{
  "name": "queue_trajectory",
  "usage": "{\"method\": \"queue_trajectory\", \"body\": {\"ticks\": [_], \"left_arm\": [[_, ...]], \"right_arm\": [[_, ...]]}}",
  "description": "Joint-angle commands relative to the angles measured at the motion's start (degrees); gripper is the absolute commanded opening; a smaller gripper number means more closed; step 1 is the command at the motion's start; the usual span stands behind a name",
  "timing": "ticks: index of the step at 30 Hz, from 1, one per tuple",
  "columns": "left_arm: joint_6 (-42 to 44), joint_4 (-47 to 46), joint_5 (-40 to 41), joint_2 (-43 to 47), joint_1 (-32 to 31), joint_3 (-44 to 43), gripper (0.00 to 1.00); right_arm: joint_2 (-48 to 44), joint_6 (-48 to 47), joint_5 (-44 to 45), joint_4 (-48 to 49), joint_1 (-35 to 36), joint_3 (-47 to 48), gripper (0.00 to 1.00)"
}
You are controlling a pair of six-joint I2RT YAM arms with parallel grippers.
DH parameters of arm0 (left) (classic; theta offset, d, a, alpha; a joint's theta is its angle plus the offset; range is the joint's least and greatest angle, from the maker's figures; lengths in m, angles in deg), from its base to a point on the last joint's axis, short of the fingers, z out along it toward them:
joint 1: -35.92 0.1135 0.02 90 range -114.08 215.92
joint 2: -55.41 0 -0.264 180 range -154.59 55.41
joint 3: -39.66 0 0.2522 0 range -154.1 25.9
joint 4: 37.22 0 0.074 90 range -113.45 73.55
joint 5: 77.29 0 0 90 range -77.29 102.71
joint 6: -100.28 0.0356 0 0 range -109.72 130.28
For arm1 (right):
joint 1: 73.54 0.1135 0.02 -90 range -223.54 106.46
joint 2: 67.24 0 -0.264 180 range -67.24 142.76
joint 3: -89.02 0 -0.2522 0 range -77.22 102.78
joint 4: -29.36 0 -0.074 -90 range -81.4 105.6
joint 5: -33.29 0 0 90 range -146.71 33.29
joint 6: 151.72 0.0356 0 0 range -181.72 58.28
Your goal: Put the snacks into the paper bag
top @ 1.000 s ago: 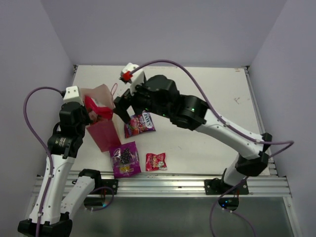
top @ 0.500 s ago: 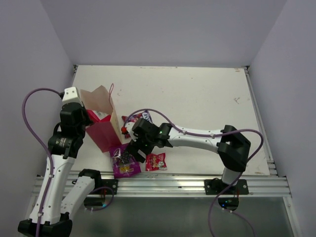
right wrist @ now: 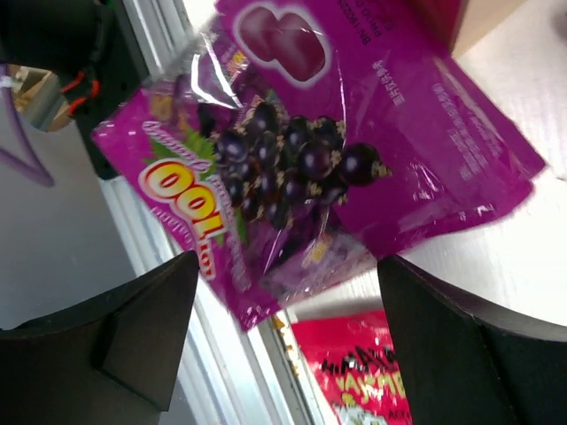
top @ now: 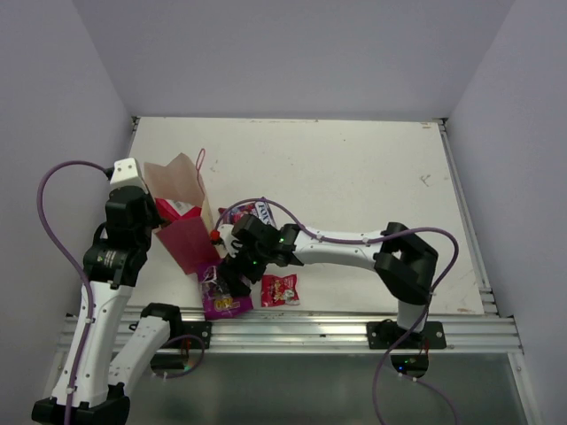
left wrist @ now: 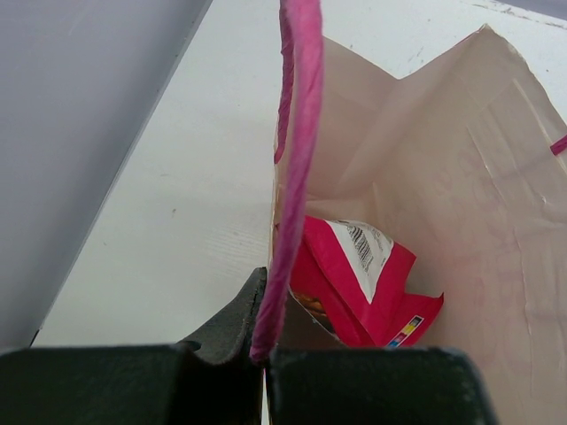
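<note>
The paper bag [top: 188, 232] stands upright at the left, its mouth open. My left gripper [top: 151, 215] is shut on the bag's pink rim [left wrist: 285, 221]. The large pink-red pouch [left wrist: 354, 288] lies inside the bag and shows at its mouth in the top view [top: 175, 211]. My right gripper [top: 232, 273] is open, low over the purple pouch with yellow text [right wrist: 292, 159], which lies flat near the front edge [top: 227, 303]. The small red packet [top: 279, 289] lies just right of it [right wrist: 372, 376]. The purple-pink packet [top: 259, 212] is partly hidden behind the right arm.
A metal rail [top: 310, 326] runs along the table's near edge, right beside the purple pouch and red packet. The left wall [left wrist: 80, 133] stands close to the bag. The right arm's purple cable [top: 354, 237] loops over the table.
My right gripper has come down from the bag's mouth to the purple pouch at the front edge. The pink-red pouch has dropped deeper into the bag. The left gripper still holds the rim.
</note>
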Motion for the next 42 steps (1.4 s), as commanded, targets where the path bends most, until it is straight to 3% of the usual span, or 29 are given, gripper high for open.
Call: {"method": "queue_trajectory", "body": {"ticks": [1, 2, 5, 7, 8, 13, 19, 24, 29, 34, 42], "left_arm": [[0.7, 0.0, -0.3, 0.7, 0.1, -2.6, 0.0], [0.9, 0.0, -0.3, 0.7, 0.1, -2.7, 0.0], [1.0, 0.2, -0.3, 1.0, 0.1, -2.8, 0.0], [1.1, 0.2, -0.3, 1.2, 0.1, -2.6, 0.0], [1.1, 0.1, -0.3, 1.3, 0.1, -2.4, 0.0], [1.0, -0.8, -1.6, 1.8, 0.1, -1.9, 0.0], [1.0, -2.6, -3.7, 2.2, 0.1, -1.2, 0.0], [1.3, -2.8, -4.2, 2.3, 0.1, -1.3, 0.0], [1.4, -2.6, -4.4, 2.6, 0.1, -1.2, 0.0], [1.1, -1.9, -4.9, 3.1, 0.1, -0.5, 0.0], [1.0, -1.4, -5.1, 3.5, 0.1, -0.5, 0.0]], "right_arm": [[4.7, 1.5, -4.3, 1.4, 0.0, 1.3, 0.84], [5.8, 1.4, -4.8, 1.4, 0.1, 1.5, 0.81], [7.6, 1.3, -4.1, 0.8, 0.0, 1.8, 0.48], [7.6, 0.8, -3.6, -0.3, 0.1, 2.1, 0.33], [7.0, 0.3, -0.8, -2.3, 0.0, 2.5, 0.0], [-0.5, -2.5, 10.5, -11.7, -0.1, 3.2, 0.0], [-10.2, -4.3, 30.2, -28.3, -0.2, 15.0, 0.0], [-4.4, -8.3, 41.7, -37.9, -0.2, 38.7, 0.0], [3.0, -14.5, 49.6, -37.7, -0.2, 61.8, 0.0], [6.5, -18.3, 48.0, -27.8, -0.2, 69.6, 0.0], [10.4, -14.2, 34.0, -13.9, -0.1, 73.0, 0.0]]}}
